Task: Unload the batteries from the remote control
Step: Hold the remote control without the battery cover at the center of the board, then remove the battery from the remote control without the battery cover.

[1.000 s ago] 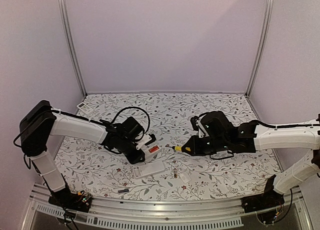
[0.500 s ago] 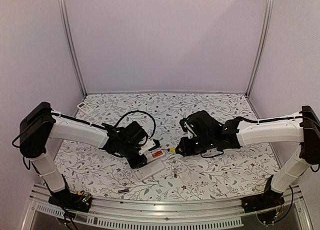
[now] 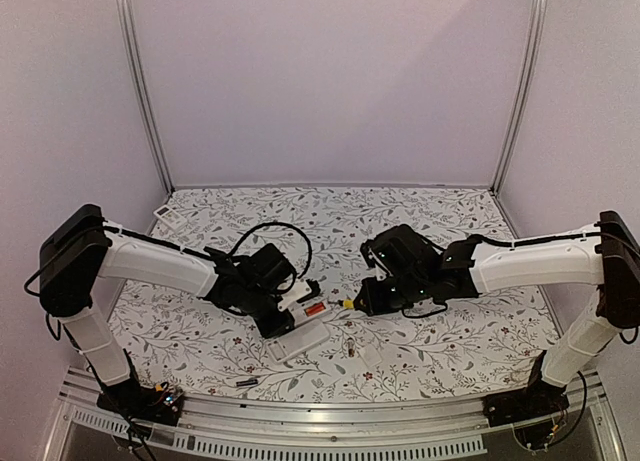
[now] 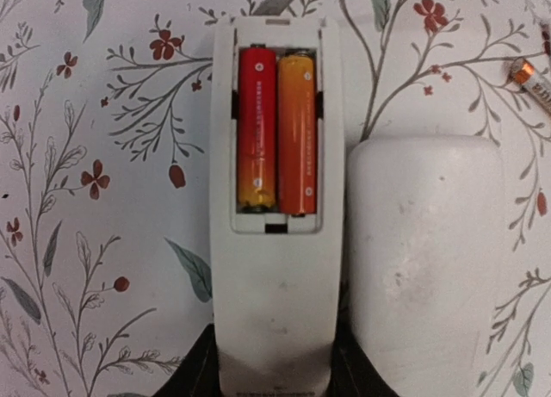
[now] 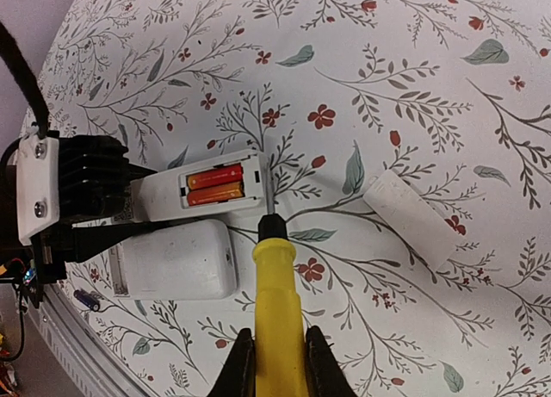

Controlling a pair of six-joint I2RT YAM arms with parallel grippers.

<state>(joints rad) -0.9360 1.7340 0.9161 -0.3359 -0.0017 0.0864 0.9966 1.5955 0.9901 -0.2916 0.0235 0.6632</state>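
My left gripper (image 4: pixel 274 371) is shut on the lower end of a white remote (image 4: pixel 275 311), which lies back-up with its compartment open. Two batteries, one red (image 4: pixel 256 130) and one orange (image 4: pixel 297 134), sit side by side in it. My right gripper (image 5: pixel 275 362) is shut on a yellow-handled screwdriver (image 5: pixel 277 302). Its thin shaft (image 5: pixel 269 195) lies against the remote's far end (image 5: pixel 250 186), just past the battery ends (image 5: pixel 215 183). From above, the left gripper (image 3: pixel 285 316) and right gripper (image 3: pixel 375 299) face each other across the remote (image 3: pixel 305 306).
A second white remote (image 4: pixel 426 259) lies right beside the held one. A loose orange battery (image 4: pixel 529 78) and a white cover plate (image 5: pixel 409 216) lie nearby. A dark battery (image 3: pixel 246 381) lies near the front edge. A small white item (image 3: pixel 166 214) sits at the back left.
My right gripper has come down a little with the screwdriver, keeping its tip close to the remote. My left gripper shifted the remote a little right and nearer, beside the second remote.
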